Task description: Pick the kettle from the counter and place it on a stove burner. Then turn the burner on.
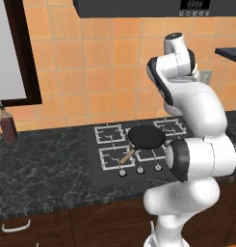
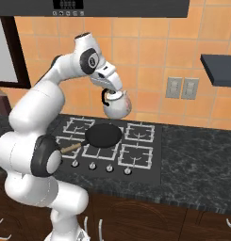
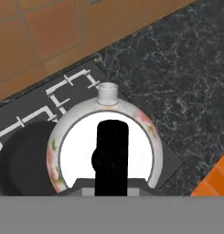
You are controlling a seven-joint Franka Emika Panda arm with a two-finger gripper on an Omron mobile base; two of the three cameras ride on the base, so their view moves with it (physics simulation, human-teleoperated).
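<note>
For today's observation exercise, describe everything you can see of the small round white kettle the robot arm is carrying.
The small round white kettle is squat and glossy, like glazed ceramic, with faint pink floral marks on its shoulder, a short round spout and a thin black handle arching over its top. The gripper holds it by that handle. It hangs in the air above the dark cooktop, over the back grates beside the flat black frying pan, touching neither.
</note>
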